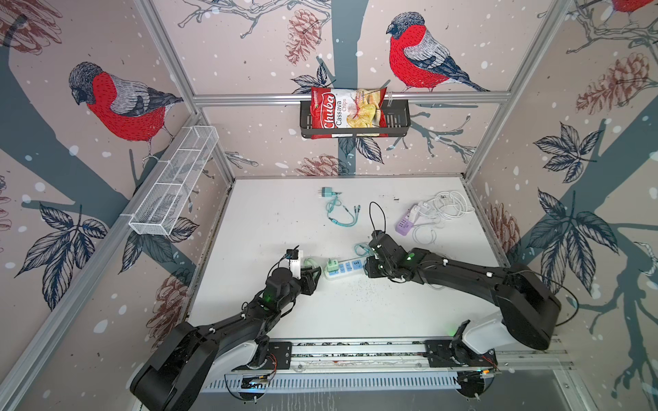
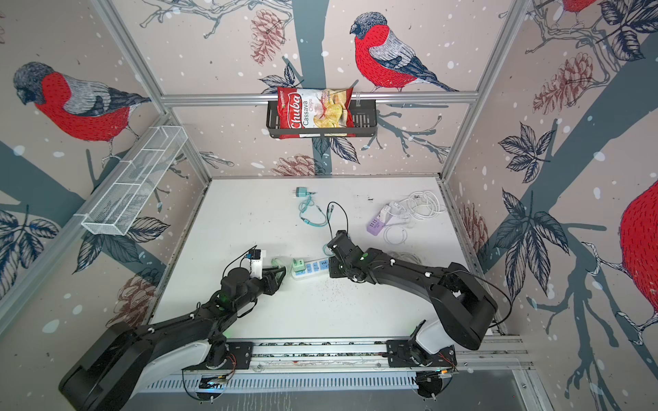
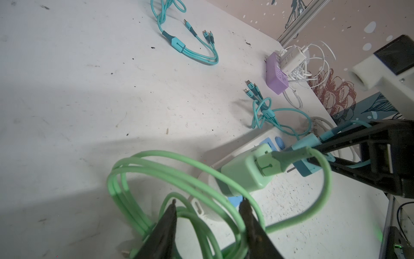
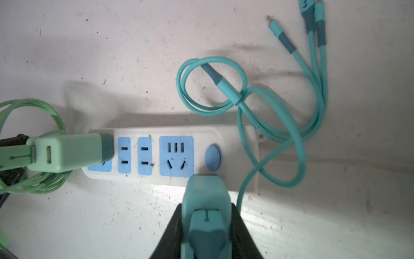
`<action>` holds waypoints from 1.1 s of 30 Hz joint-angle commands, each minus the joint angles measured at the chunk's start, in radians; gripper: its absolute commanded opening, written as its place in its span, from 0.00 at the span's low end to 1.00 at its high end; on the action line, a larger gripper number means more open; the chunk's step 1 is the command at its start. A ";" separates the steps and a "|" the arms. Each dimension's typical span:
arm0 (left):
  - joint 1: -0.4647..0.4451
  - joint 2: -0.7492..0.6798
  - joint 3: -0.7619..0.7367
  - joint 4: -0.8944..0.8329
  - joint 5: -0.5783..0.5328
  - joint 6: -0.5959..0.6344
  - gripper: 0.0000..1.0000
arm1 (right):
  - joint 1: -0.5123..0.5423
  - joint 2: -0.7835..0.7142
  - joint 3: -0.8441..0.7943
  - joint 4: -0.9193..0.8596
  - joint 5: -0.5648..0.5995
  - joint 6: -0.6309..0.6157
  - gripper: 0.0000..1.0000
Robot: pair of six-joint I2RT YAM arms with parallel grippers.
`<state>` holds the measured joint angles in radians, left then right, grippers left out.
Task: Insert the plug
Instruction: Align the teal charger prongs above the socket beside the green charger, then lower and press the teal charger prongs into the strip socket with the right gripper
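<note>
Right wrist view shows the teal plug (image 4: 206, 197) pinched in the right hand (image 4: 206, 213), over the edge of the power strip (image 4: 226, 134) beside its three-pin socket (image 4: 176, 164), on the worktop (image 4: 89, 44). A green charger (image 4: 67, 152) stands on the strip's end socket. The left hand (image 3: 208, 205) is spread around the green cable (image 3: 156, 166).

The white table (image 1: 270, 227) bears a power strip (image 1: 350, 267), a teal charger (image 1: 327, 192), a purple block (image 1: 404, 226) and white cables (image 1: 452, 204).

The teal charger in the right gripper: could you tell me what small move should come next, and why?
Probably shift the right gripper to line the teal charger over a free socket: its prongs are not yet in the power strip, and the green charger fills the end one.
</note>
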<state>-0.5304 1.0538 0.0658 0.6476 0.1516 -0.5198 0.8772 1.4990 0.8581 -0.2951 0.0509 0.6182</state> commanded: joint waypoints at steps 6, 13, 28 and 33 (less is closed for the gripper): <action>-0.002 -0.023 0.007 0.013 -0.017 0.008 0.44 | 0.084 -0.009 0.086 -0.161 0.048 0.006 0.09; -0.002 -0.134 0.011 -0.072 -0.055 0.035 0.45 | 0.110 0.037 0.174 -0.174 0.115 0.028 0.09; -0.003 -0.289 -0.038 -0.158 -0.201 0.028 0.47 | 0.190 0.242 0.392 -0.220 0.202 0.047 0.09; -0.002 -0.307 -0.029 -0.172 -0.208 0.031 0.48 | 0.198 0.268 0.417 -0.234 0.211 0.054 0.09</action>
<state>-0.5323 0.7540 0.0330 0.4812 -0.0303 -0.4908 1.0702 1.7580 1.2606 -0.5037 0.2314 0.6575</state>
